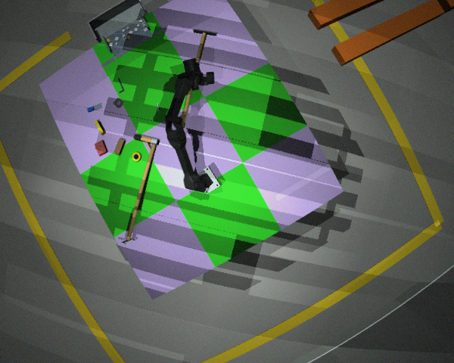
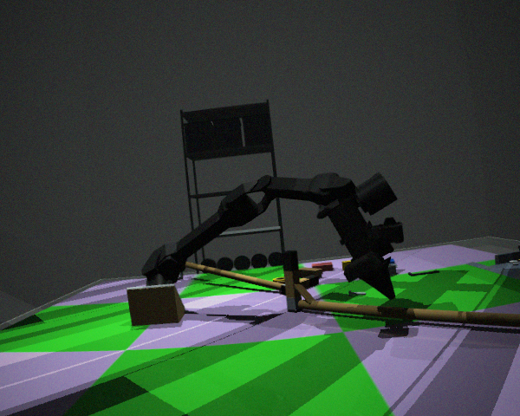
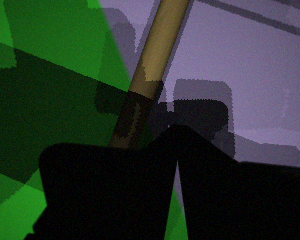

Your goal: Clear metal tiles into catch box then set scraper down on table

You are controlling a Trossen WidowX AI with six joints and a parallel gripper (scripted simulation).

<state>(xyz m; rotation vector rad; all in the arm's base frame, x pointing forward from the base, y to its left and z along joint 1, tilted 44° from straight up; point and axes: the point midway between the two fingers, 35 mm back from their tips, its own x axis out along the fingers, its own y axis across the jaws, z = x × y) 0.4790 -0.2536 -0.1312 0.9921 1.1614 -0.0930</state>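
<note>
Catch box (image 1: pixel 122 29) left of long scraper (image 1: pixel 199 48), tiles still on the plate. Gripper (image 2: pixel 387 293) just above the scraper handle, jaws closed empty. Risk: descending shut, it would knock or roll the handle.

Arm (image 1: pixel 178 128): black, reaching toward 12 o'clock over the scraper (image 1: pixel 199 47).
Catch box (image 1: pixel 119 27): 11 o'clock corner, tiles still on the plate.

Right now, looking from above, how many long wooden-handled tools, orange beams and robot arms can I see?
Long wooden-handled tools: 2
Orange beams: 2
Robot arms: 1
Total: 5
</note>
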